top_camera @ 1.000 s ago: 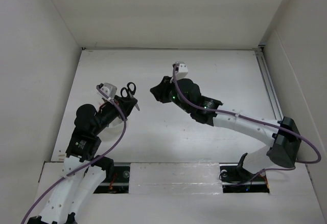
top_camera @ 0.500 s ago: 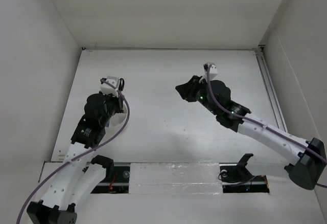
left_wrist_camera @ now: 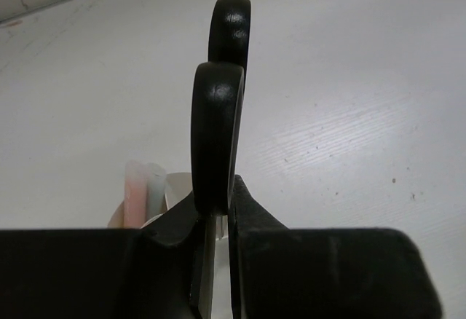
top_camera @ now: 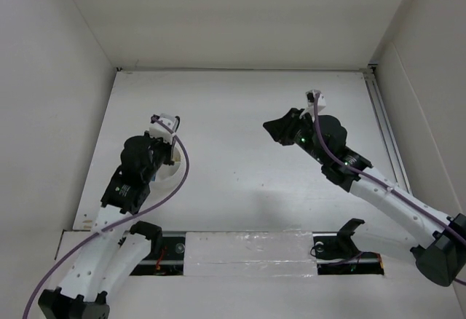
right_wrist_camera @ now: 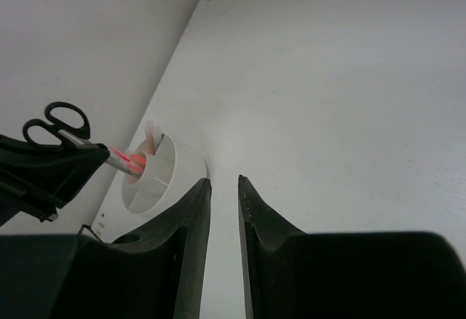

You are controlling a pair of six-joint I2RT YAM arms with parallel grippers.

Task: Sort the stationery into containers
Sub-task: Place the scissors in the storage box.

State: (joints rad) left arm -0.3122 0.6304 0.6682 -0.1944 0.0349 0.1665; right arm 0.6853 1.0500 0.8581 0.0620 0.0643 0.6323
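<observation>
**A:** What did the overhead camera show?

**B:** The left arm (top_camera: 135, 177) reached over the left part of the white table (top_camera: 240, 188). Its wrist bent down over a round white plastic tub (top_camera: 169, 167), of which much of the right side showed. The right gripper (top_camera: 272, 127) hung right of centre, well apart from the tub. From above I could not tell how either pair of jaws stood.

**A:** And the left wrist camera?

**B:** The left gripper (left_wrist_camera: 215, 261) was clamped on small black-handled scissors (left_wrist_camera: 218, 115). Their two finger loops stood edge-on, one behind the other, above the fingers. Thin pink pens (left_wrist_camera: 136, 188) stood just left of the fingers, with a bit of tub rim beside them. The blades were hidden.

**A:** The right wrist camera?

**B:** The right gripper's jaws stood slightly apart, a narrow gap with nothing in it. Beyond them, to the left, the tub sat on the table with its dividers and central cup visible. The pink pens leaned in its left side, with something orange among them. The left gripper was at the tub's left rim, the scissor loops sticking up and to the left. I could not tell whether the blades were inside a compartment.
</observation>
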